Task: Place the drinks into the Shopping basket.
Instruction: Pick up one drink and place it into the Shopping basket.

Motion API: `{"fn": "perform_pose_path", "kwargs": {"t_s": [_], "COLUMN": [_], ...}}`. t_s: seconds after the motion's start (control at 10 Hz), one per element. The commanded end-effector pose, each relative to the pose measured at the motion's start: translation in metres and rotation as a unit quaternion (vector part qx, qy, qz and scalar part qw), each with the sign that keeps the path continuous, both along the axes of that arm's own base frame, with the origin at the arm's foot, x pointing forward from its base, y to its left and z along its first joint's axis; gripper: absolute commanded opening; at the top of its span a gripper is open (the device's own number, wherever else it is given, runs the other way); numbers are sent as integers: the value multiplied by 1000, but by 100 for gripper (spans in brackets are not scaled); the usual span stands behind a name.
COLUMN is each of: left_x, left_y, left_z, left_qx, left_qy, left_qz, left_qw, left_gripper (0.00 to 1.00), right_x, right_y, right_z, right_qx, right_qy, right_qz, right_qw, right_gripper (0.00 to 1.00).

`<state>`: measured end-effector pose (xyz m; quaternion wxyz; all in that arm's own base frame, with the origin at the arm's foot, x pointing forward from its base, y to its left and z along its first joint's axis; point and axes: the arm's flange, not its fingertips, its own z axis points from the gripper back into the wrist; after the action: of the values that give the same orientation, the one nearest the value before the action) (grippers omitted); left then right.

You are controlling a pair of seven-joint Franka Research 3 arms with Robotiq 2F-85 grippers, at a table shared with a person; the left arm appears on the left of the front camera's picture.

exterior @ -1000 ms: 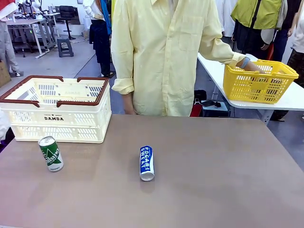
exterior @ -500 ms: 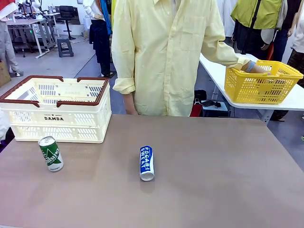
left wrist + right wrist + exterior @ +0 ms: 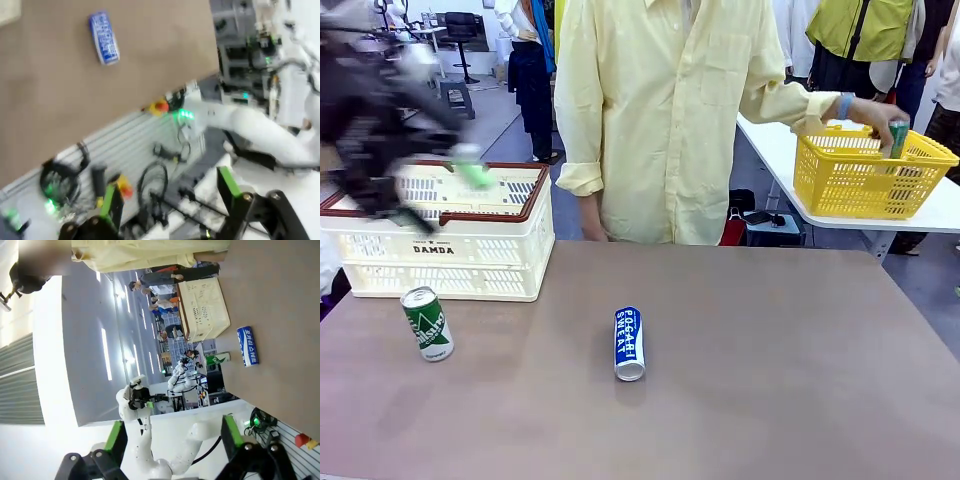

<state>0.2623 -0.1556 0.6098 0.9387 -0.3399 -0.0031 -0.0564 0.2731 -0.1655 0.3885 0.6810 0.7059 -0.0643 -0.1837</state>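
Note:
A slim blue-and-white can (image 3: 629, 343) lies on its side mid-table. Left of it, a green-and-white can (image 3: 427, 323) stands upright just in front of the cream Shopping basket (image 3: 435, 250) with the brown-red rim. A person's hand holds a slim dark green can (image 3: 898, 136) above a yellow basket at the far right. My left gripper (image 3: 450, 190) is a blur over the Shopping basket. In its wrist view the left gripper (image 3: 170, 200) is open and empty, with the blue can (image 3: 104, 44) far off. My right gripper (image 3: 175, 435) is open and empty, away from the blue can (image 3: 248, 346), green-and-white can (image 3: 217, 359) and Shopping basket (image 3: 202, 310).
The yellow mesh basket (image 3: 870, 185) sits on a white side table at the right. A person in a pale yellow shirt (image 3: 665, 120) stands at the far table edge. The brown tabletop (image 3: 790, 370) is bare to the right of the blue can.
My left arm has swung into the front view at the upper left, over the Shopping basket. The person's hand has lifted a dark green can out of the yellow basket.

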Motion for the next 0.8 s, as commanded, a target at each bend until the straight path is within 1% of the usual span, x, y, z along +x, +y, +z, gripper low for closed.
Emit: {"fn": "perform_pose_path", "kwargs": {"t_s": [0.0, 0.1, 0.2, 0.3, 0.4, 0.5, 0.7], "left_x": [6, -3, -11, -19, -23, -30, -30], "left_y": [-78, -114, -140, -160, -145, -163, -163], "left_z": [-29, -45, -63, -91, -97, -73, -73], "left_qx": [66, 96, 133, 131, 79, 117, 117], "left_qy": [-54, -65, -91, -64, -18, -89, -89], "left_qz": [6, -15, -23, -65, -96, -55, -55], "left_qw": [996, 993, 987, 987, 992, 988, 988], "left_gripper": [100, 100, 100, 100, 100, 100, 100], "right_x": [2, 2, 2, 2, 2, 2, 2], "right_y": [1, 1, 1, 1, 1, 1, 1], "right_z": [7, 7, 7, 7, 7, 7, 7], "right_qx": [8, 8, 8, 8, 8, 8, 8], "right_qy": [10, 10, 10, 10, 10, 10, 10], "right_qz": [-8, -8, -8, -8, -8, -8, -8], "right_qw": [1000, 1000, 1000, 1000, 1000, 1000, 1000], "right_gripper": [100, 100, 100, 100, 100, 100, 100]}}
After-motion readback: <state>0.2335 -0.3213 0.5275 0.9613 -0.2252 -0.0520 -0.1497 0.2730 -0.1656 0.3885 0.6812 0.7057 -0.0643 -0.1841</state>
